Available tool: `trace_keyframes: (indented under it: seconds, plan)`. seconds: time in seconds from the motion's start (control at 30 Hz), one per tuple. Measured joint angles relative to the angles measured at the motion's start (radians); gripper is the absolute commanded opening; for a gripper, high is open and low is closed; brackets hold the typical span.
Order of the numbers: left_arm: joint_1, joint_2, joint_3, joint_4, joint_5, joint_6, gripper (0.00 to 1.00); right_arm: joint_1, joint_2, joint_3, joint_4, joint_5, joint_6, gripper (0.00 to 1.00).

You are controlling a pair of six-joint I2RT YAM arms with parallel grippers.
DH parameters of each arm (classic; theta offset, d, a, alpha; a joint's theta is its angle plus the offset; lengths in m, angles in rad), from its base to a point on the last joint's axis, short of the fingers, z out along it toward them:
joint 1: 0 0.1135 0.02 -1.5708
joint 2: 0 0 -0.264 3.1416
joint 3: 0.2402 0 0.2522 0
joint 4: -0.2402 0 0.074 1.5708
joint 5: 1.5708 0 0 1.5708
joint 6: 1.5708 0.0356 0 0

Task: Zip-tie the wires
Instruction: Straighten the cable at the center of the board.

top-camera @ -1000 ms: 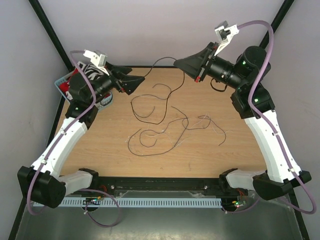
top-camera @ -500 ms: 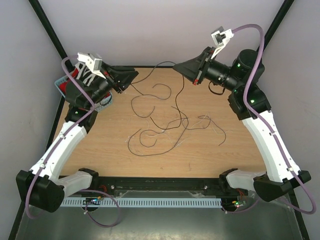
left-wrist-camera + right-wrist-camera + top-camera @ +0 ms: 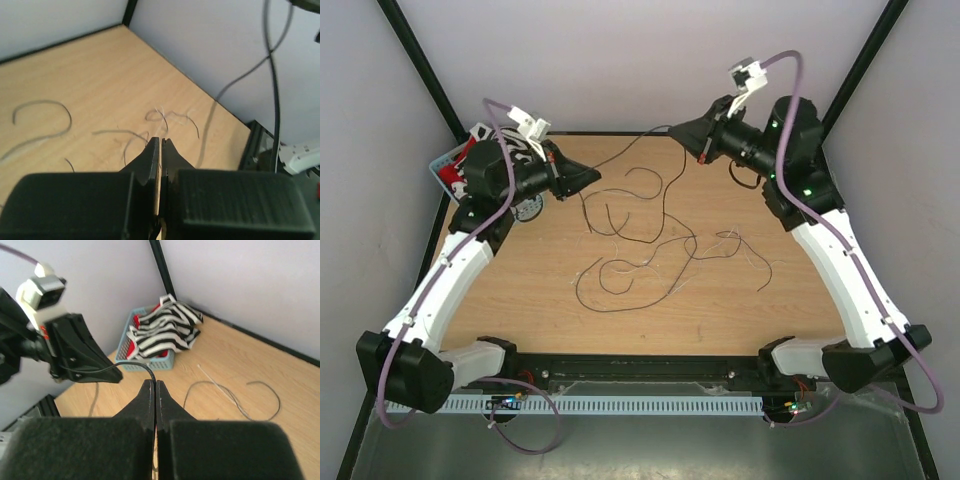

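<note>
Over the far desk (image 3: 520, 300) edge, left fingers (image 3: 594, 176) and right fingers (image 3: 673, 128), both clamped shut, pinch one strand of the wires (image 3: 688, 240). The rest sprawl mid-desk.

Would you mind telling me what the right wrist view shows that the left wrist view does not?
Only the right wrist view shows the blue basket with the striped cloth, and the left gripper from outside. Only the left wrist view shows a pale tangle of strands near the table edge. Both show wires on the table, a dark wire raised in the air, and their own jaws shut.
</note>
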Motion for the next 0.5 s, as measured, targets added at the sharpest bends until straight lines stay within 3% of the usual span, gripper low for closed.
trace_keyframes:
  seconds: [0.17,0.3,0.43,0.47,0.5]
  plan:
    - [0.002,0.026,0.098,-0.234,0.075,0.006,0.00,-0.007,0.057,-0.104,0.019,-0.072,-0.057,0.04]
    - [0.002,0.042,0.214,-0.319,0.105,-0.087,0.00,-0.007,0.089,-0.237,0.106,-0.158,-0.028,0.17]
    - [0.002,0.049,0.317,-0.345,0.109,-0.204,0.00,-0.005,0.090,-0.343,0.248,-0.250,0.069,0.45]
    - [0.002,0.050,0.338,-0.349,0.107,-0.226,0.00,-0.005,0.090,-0.352,0.276,-0.261,0.085,0.54]
    - [0.002,0.050,0.360,-0.352,0.104,-0.249,0.00,-0.007,0.090,-0.359,0.304,-0.272,0.101,0.70]
